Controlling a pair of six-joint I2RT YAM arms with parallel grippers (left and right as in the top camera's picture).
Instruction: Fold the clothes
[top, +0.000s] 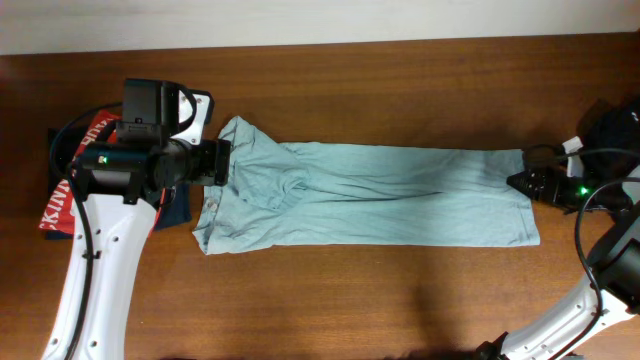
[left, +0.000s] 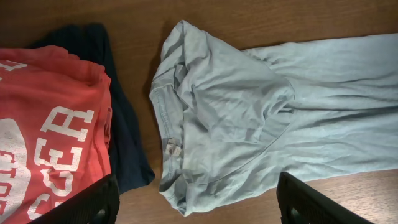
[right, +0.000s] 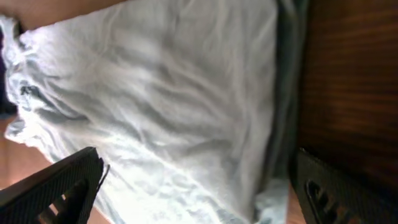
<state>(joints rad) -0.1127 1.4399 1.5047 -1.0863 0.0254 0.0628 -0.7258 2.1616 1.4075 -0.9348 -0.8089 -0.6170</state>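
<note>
The pair of trousers is lying across the middle of the table (top: 400, 80) as one long, narrow band. It is reaching from left of centre almost to the right edge of the overhead picture. Its long axis is running left to right, tilting slightly down toward the right. The waistband end is pointing left and the straight hem is pointing right.

Judging by the two legs lying side by side, the lengthwise folding is not yet done. The crosswise folds, which would bring waistband and hem together into a compact stack, are not yet made. The right two-thirds is lying fairly flat. The waistband end is bunching up, with ridges and a loose flap showing in the centre of the left wrist view. It is probably needing a smoothing before it folds cleanly.

The left gripper (top: 222, 162) is hovering well above the waistband end with its fingers (left: 93, 202) spread wide, and it is pinching nothing. The right gripper (top: 518, 182) is sitting at the hem end, also spread wide over pale fabric and also holding nothing. The left one is clear of the cloth, while the right one is down close to it.

A red shirt (left: 43, 124) with white lettering is lying on a dark garment (left: 124, 149) at the far left, just beside the waistband. Neither is overlapping the trousers.
</note>
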